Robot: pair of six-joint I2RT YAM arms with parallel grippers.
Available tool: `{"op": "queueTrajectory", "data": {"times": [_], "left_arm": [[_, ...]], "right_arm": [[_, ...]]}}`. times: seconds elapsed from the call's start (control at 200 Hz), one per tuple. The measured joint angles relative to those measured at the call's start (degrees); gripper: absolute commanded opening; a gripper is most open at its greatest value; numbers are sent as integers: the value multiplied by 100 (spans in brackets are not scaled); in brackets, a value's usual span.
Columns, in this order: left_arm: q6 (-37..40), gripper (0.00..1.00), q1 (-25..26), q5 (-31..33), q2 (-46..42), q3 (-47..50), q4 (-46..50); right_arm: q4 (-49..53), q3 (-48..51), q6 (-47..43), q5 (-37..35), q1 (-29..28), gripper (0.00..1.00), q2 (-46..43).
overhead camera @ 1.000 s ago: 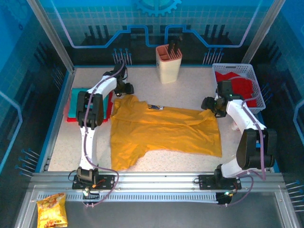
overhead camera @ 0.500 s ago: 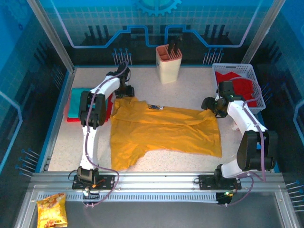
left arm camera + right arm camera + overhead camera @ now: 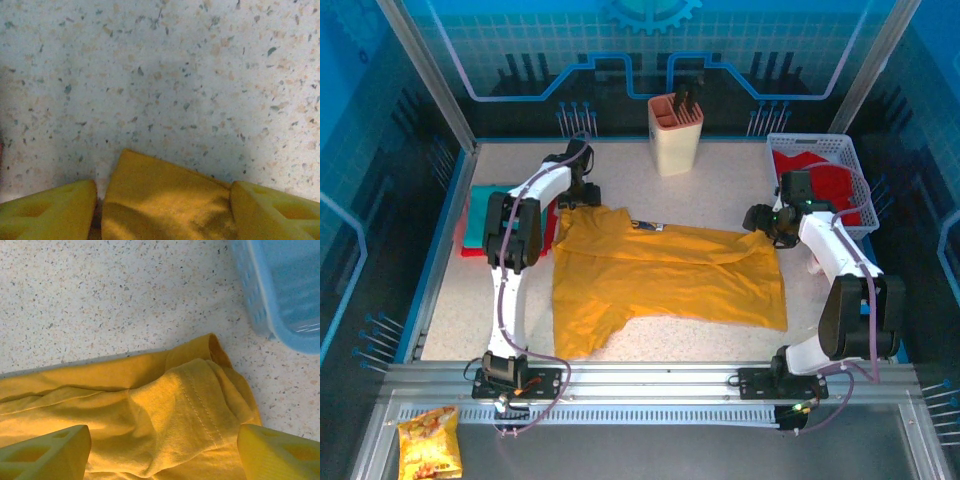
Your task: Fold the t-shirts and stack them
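While over the t-shirt [image 3: 165, 200], left jaws wider

Ahead of the jaws of the left gripper [image 3: 163, 185], bare speckled tabletop [image 3: 160, 75] lies open. For the right gripper [image 3: 164, 430], a pale perforated plastic basket [image 3: 260, 295] blocks ahead-right of the jaws.

- I judge this to be a robotics test cell in a lab, not a home or a shop.
- Blue panel walls [image 3: 520, 60], printed with a gear [image 3: 650, 12] and circuit lines, enclose the work area on three sides.
- Aluminium frame posts [image 3: 425, 75] hold the panels.
- The left arm [image 3: 510, 260] and right arm [image 3: 840, 260] stand bolted to a slotted metal rail [image 3: 660, 380] at the near edge of a speckled table [image 3: 720, 190].
- Cabling runs exposed along both arms.
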State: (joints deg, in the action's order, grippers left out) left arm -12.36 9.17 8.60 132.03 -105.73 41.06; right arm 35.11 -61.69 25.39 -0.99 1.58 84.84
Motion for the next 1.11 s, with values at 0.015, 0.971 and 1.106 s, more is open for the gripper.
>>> {"op": "queueTrajectory", "data": {"times": [0.015, 0.971, 1.106], "left_arm": [[-13, 70, -2, -9, -9, 7, -2], [-466, 0, 72, -466, -144, 175, -345], [-505, 0, 70, -511, -588, 306, -343]], "right_arm": [[-2, 0, 0, 0, 0, 78, 0], [133, 168, 72, -4, 181, 79, -278], [219, 332, 184, -22, 199, 75, -413]]}}
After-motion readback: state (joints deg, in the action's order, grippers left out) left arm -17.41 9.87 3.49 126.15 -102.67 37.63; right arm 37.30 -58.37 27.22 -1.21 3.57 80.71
